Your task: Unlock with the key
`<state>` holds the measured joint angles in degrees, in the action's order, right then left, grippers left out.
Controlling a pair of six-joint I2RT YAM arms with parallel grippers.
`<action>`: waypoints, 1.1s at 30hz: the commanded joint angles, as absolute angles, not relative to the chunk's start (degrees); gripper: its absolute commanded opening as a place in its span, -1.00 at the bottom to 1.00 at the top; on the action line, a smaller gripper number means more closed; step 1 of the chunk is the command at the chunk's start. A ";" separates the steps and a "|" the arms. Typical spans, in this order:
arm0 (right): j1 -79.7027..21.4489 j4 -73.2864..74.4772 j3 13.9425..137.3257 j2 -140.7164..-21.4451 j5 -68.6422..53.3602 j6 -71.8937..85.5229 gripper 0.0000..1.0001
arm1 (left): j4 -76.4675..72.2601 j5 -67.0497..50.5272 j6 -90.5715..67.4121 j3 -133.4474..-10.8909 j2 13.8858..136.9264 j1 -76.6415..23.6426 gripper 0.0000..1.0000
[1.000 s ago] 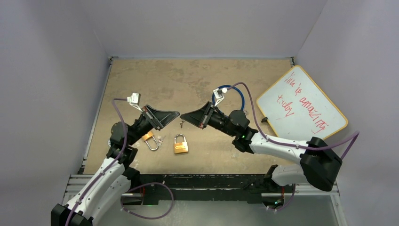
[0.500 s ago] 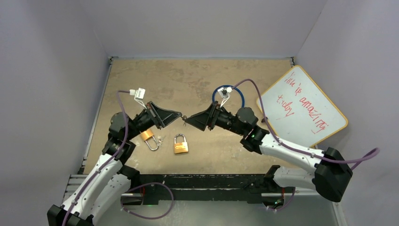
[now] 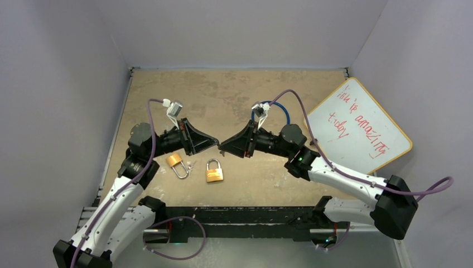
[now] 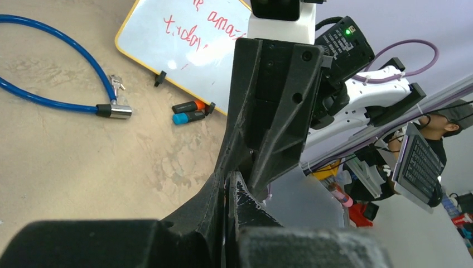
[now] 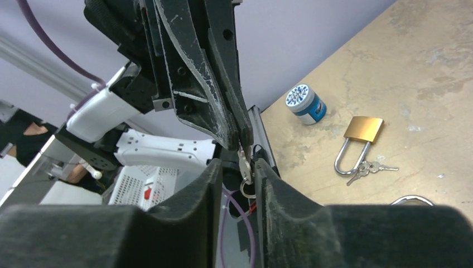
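Observation:
My two grippers meet tip to tip above the table. My left gripper point(image 3: 214, 143) is shut on a small silver key point(image 5: 244, 152); in the left wrist view its jaws point(image 4: 227, 180) are pressed together and hide the key. My right gripper point(image 3: 223, 147) is open, and its fingers point(image 5: 239, 167) stand either side of the key's ring point(image 5: 247, 187). A closed brass padlock point(image 3: 213, 171) lies on the table below the tips. A second brass padlock point(image 3: 176, 162) lies to its left, shackle toward the front, with loose keys point(image 5: 371, 167) beside it.
A blue cable lock point(image 3: 271, 114) lies behind the right arm. A whiteboard point(image 3: 357, 126) leans at the right, with markers point(image 4: 189, 111) by its edge. A small blue-and-white jar point(image 5: 305, 104) stands near the second padlock. Walls close in the left, back and right.
Both grippers have shifted slightly to the right and toward the front. The tips now meet, with the key between them.

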<state>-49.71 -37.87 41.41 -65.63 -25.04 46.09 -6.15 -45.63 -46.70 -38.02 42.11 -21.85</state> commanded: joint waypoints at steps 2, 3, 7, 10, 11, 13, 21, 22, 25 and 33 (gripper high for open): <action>-49.66 -44.37 43.45 -67.28 -29.92 46.28 -0.54 | -7.76 -48.16 -46.49 -39.73 41.88 -22.06 -1.00; -49.61 -45.23 43.18 -67.52 -30.15 46.64 -0.56 | -7.86 -48.08 -46.57 -39.53 41.68 -22.06 -1.00; -49.68 -47.37 41.92 -67.50 -30.30 47.33 -0.83 | -7.23 -48.13 -46.01 -39.22 41.18 -22.06 -1.00; -49.66 -48.18 41.47 -67.46 -30.58 47.83 -1.00 | -7.15 -48.10 -45.97 -39.29 40.94 -22.06 -1.00; -49.69 -48.58 41.22 -67.42 -30.63 48.02 -1.00 | -7.13 -48.01 -46.19 -39.40 40.91 -22.06 -1.00; -49.70 -49.90 40.32 -67.34 -30.48 48.42 -1.00 | -6.78 -47.07 -46.49 -39.46 40.82 -22.06 -1.00; -49.66 -51.24 35.47 -65.46 -25.26 50.34 -1.00 | 6.40 -31.08 -45.72 -41.41 39.61 -22.06 0.39; -49.66 -51.17 34.86 -65.21 -24.64 50.51 -1.00 | 9.53 -26.97 -45.17 -41.82 39.18 -22.02 0.46; -49.66 -51.19 32.81 -64.37 -23.20 51.46 -1.00 | 17.07 -18.44 -43.55 -42.56 38.68 -22.05 0.55; -49.73 -44.17 26.20 -61.17 -16.03 54.37 -1.00 | 28.03 -11.73 -42.40 -38.78 45.13 -22.10 0.60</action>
